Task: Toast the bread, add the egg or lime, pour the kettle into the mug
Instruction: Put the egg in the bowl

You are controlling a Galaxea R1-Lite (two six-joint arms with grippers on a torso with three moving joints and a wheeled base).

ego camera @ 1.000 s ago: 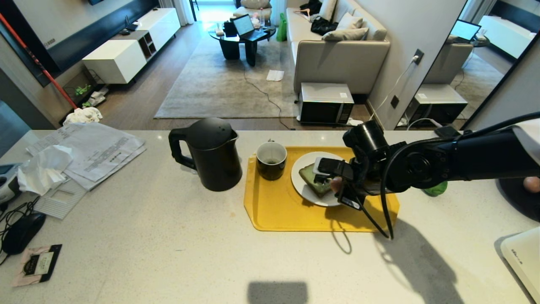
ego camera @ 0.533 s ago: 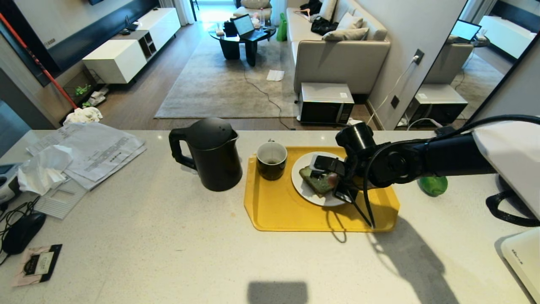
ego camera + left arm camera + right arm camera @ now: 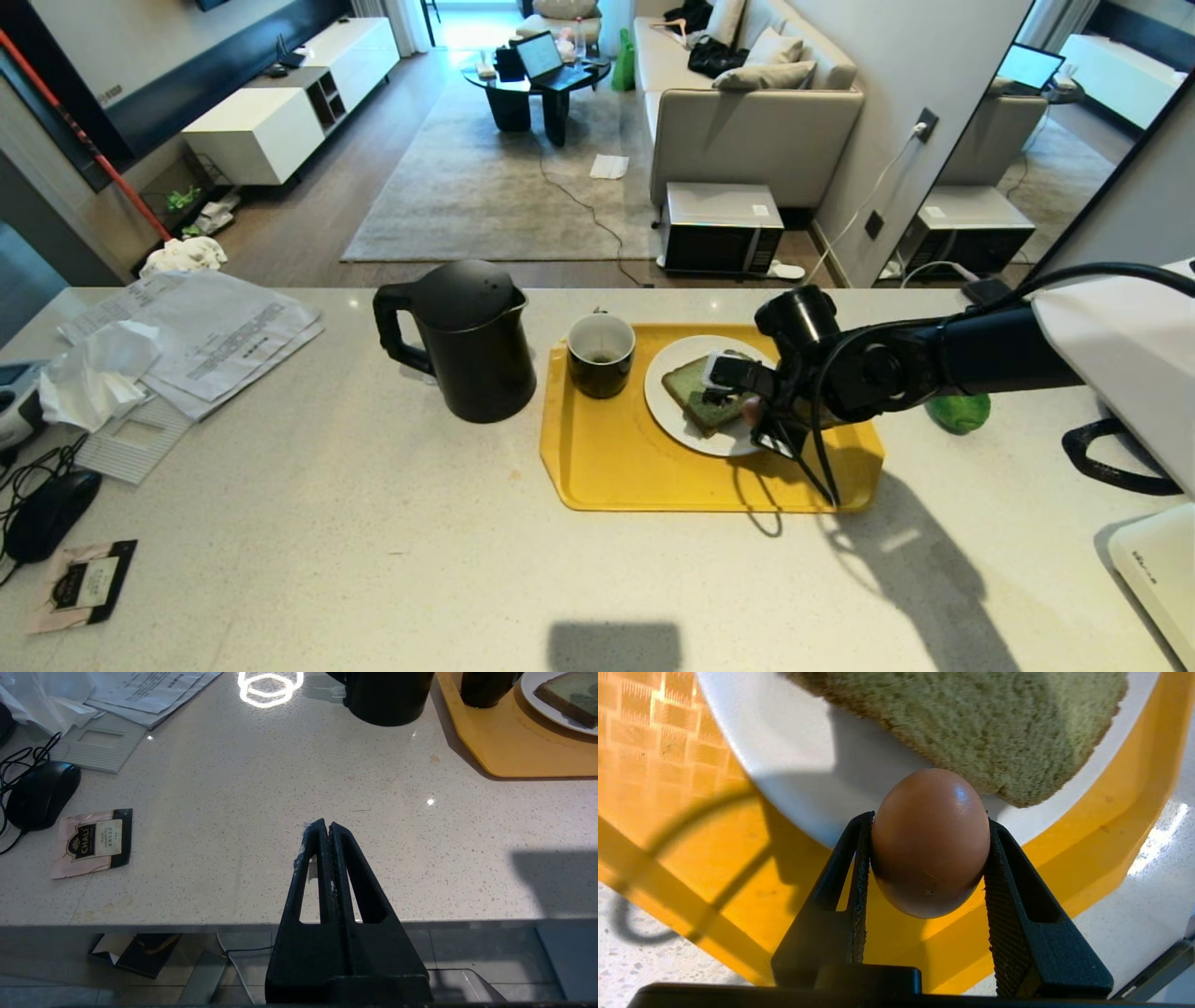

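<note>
Right wrist view alone shows the egg (image 3: 930,842) clearly: right gripper (image 3: 927,858) clamps it above plate (image 3: 784,765) beside bread (image 3: 971,723). Left gripper (image 3: 325,828) closed, empty.

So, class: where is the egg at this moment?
The egg is clamped in the right gripper, held over the white plate beside the bread on the yellow tray.

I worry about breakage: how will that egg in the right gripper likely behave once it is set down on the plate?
The egg is smooth and rounded, so it will probably roll on the plate. Its thin shell likely cracks if the right gripper squeezes harder. The bread beside it might stop it.
</note>
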